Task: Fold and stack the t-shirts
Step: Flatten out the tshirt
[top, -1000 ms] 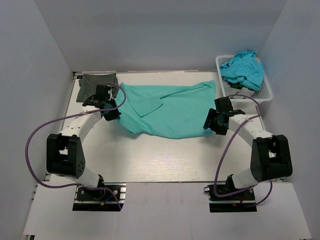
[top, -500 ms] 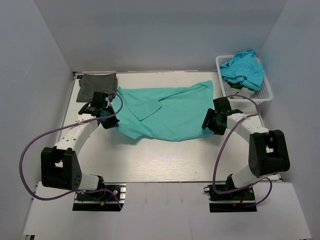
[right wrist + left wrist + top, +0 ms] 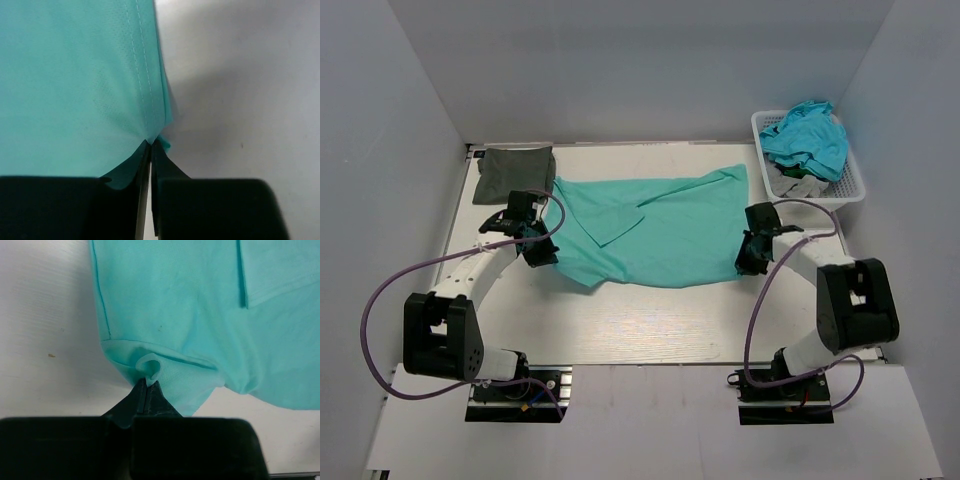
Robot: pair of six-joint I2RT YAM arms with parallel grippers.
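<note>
We see a pale, wood-grained bench [image 3: 640, 320] enclosed on three sides by plain grey-white walls [image 3: 640, 70]. At its far right corner stands a white slatted plastic basket [image 3: 857, 180], set at a slight angle to the bench edge. It is heaped with crumpled light blue cloth [image 3: 807, 140], and a bit of grey cloth [image 3: 795, 180] shows beneath it. In the left wrist view we make out a small tan speck [image 3: 51, 355] on the bare bench surface.
</note>
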